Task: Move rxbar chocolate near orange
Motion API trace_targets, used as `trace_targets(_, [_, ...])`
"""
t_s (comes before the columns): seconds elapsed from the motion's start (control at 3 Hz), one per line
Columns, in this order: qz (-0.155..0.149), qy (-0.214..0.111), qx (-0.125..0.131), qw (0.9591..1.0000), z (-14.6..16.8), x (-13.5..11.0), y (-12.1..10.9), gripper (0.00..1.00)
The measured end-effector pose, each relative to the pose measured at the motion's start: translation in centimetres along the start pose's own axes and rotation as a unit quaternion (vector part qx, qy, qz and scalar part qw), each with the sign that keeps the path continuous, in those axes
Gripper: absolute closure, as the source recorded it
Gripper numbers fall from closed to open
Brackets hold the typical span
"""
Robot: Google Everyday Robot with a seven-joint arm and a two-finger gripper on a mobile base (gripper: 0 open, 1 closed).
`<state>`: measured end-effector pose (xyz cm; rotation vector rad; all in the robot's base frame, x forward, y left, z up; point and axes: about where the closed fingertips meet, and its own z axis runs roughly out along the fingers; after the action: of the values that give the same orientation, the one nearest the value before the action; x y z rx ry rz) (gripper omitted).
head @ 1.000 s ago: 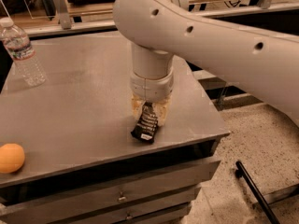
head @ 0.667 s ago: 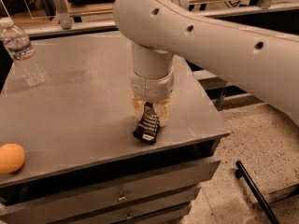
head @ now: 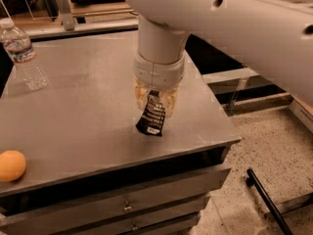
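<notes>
Camera view shows the hand (head: 155, 101) gripping the rxbar chocolate (head: 151, 119), its white lettering unreadable.

We find the end effector (head: 155, 102) above the worktop's (head: 88, 106) front-right part, the rxbar chocolate (head: 152, 117) gripped in it; the orange (head: 11, 165) sits front-left, well apart; a water bottle (head: 22, 53) stands back-left.

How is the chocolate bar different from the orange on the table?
The rxbar chocolate is flat, black and rectangular with white letters; the orange is round, plain and orange. The bar stands nearly upright, its top end pinched in the robot's hand near the table's right front; the orange sits free at the left front edge, with nothing touching it. Both are small foods at the same grey table.
</notes>
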<state>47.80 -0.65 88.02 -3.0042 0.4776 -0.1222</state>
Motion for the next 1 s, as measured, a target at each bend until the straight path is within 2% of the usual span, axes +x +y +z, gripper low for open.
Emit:
trace_targets(0.33, [-0.024, 0.02, 0.014, 0.9994, -3.0, 0.5, -2.7, 1.0])
trace_targets(0.67, [-0.073, 0.008, 0.011, 0.9972, -2.7, 0.2, -8.0, 1.0])
trace_targets(1.0, [-0.144, -0.023, 0.002, 0.9892, 0.4, -1.1, -15.1, 1.0])
